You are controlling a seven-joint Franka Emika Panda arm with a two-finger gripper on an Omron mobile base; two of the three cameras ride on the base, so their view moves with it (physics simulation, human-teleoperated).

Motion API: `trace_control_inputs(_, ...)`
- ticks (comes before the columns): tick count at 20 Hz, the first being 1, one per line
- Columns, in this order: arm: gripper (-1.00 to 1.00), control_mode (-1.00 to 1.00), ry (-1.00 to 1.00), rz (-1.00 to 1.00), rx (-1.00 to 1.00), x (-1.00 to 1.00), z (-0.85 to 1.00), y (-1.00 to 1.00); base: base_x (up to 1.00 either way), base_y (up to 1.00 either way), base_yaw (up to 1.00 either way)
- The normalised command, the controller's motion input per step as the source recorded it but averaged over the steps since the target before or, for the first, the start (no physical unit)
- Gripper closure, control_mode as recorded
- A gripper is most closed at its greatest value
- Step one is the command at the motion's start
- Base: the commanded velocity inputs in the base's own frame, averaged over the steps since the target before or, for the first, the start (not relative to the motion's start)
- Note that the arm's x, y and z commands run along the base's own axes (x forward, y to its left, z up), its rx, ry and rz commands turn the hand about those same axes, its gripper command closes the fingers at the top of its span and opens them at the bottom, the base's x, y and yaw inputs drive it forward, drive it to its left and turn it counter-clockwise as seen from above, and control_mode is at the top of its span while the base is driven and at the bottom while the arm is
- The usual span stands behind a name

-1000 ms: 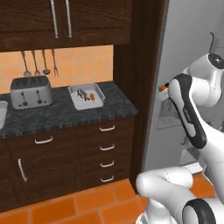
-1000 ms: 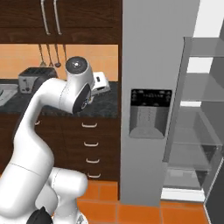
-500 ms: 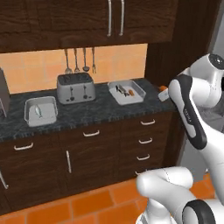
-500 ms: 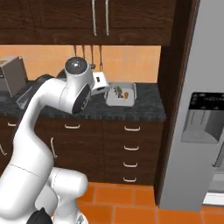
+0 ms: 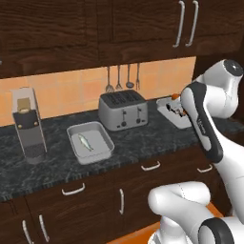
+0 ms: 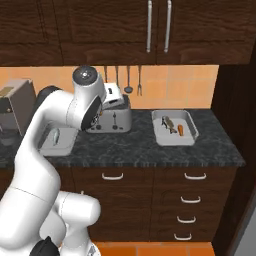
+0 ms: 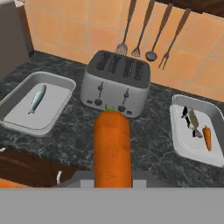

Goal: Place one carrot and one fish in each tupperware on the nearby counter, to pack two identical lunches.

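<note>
Toward the left end of the counter (image 5: 143, 147), one tupperware (image 7: 17, 114) holds only a fish (image 7: 36, 98), so it lacks a carrot. The gripper (image 7: 113, 177) pinches that carrot (image 7: 112, 148) above the front edge, before the toaster (image 7: 115, 82). The right tupperware (image 7: 183, 144), by the right end, has both foods.

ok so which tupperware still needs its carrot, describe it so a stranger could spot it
Find the silver toaster on the dark counter, under the hanging utensils. The tupperware in question sits on the side toward the tall grey appliance. It holds a single fish, while the other tray already has a fish and a carrot.
</note>
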Motion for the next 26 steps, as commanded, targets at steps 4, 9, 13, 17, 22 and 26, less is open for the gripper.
trace_control_inputs(4,1.0,1.0,0.0,0.0,0.0,0.0,0.0,0.0,0.35,1.0,-0.22)
trace_control_inputs(9,1.0,-1.0,0.0,-0.04,-0.02,0.05,-0.1,0.11,0.13,0.75,-0.18)
trace_control_inputs(13,1.0,-1.0,0.0,-0.15,-0.06,0.31,-0.59,0.1,0.0,0.0,0.0)
trace_control_inputs(17,1.0,-1.0,0.12,-0.05,0.0,0.43,-0.88,-0.09,0.0,0.0,0.0)
trace_control_inputs(22,1.0,-1.0,0.02,0.0,0.15,0.17,-0.85,0.07,0.0,0.0,0.0)
trace_control_inputs(26,1.0,-1.0,0.0,0.01,0.24,0.09,-0.67,0.51,0.0,0.0,0.0)
